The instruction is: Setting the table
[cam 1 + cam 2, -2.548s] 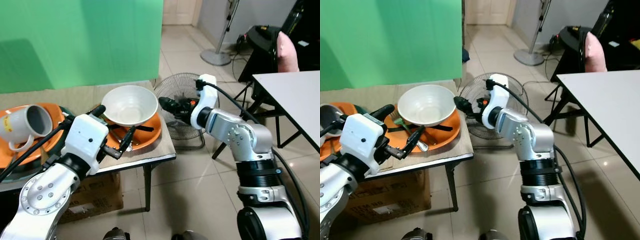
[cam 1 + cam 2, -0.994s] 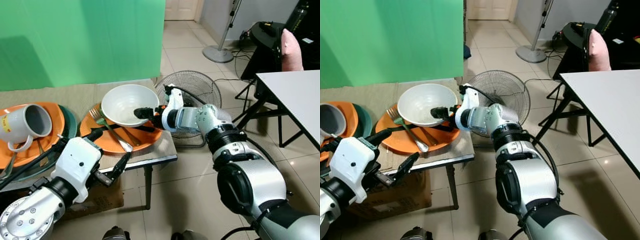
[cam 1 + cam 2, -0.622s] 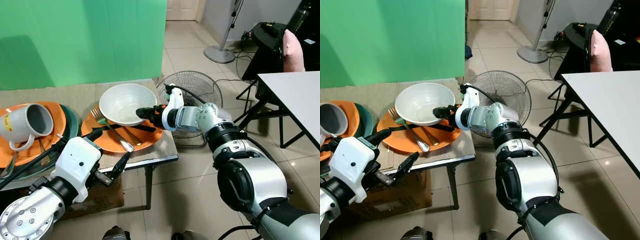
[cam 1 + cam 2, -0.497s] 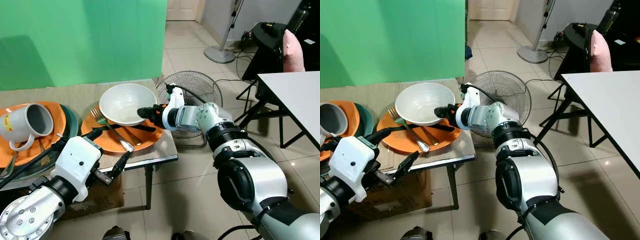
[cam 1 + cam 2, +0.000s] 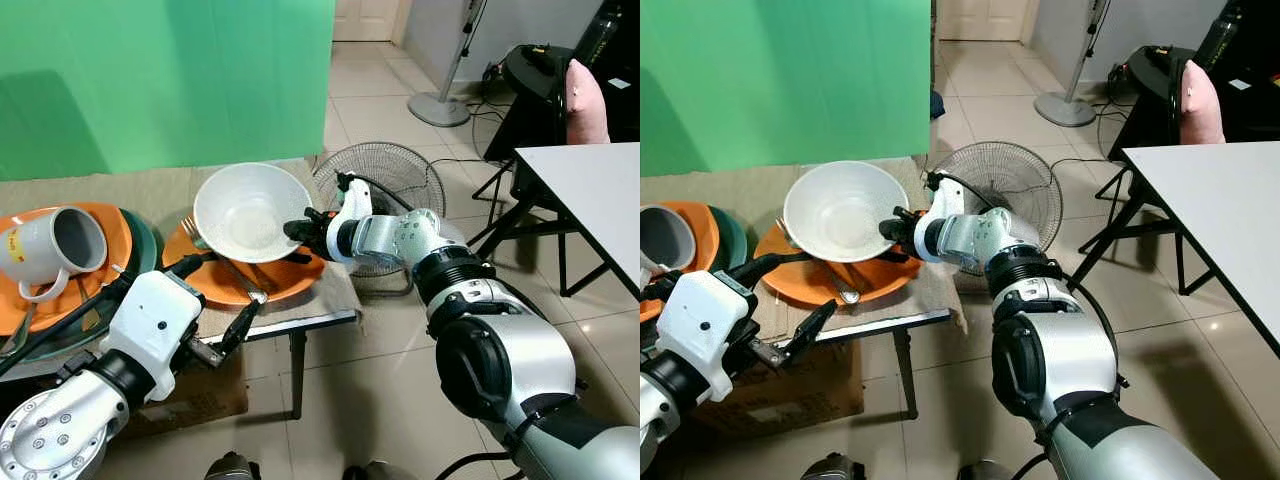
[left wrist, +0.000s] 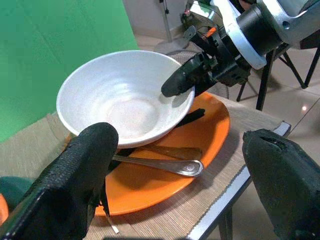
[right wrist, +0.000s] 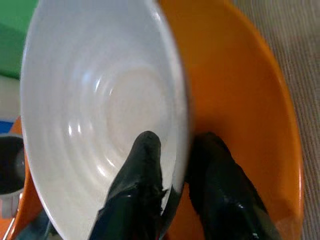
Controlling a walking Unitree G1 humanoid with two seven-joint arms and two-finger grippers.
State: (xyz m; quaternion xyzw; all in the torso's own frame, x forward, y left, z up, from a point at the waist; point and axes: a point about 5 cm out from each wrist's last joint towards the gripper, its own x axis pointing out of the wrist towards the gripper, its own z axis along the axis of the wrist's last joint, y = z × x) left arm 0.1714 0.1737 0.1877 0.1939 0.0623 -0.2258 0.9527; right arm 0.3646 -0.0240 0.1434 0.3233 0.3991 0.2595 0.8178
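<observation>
One bowl (image 5: 249,211) tilted up off orange plate (image 5: 215,281) near table's (image 5: 320,312) right edge | right gripper (image 7: 172,165) pinched on rim, one finger inside, one outside | left gripper (image 6: 180,165) spread wide, empty, near front edge | step: lifting bowl | next: raise clear of fork (image 5: 196,233) and spoon (image 6: 165,165), carry level.

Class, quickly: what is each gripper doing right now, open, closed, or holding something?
Left gripper: open, holding nothing, near the table edge.
Right gripper: closed on the rim of the white bowl, tilted above the orange plate.
</observation>
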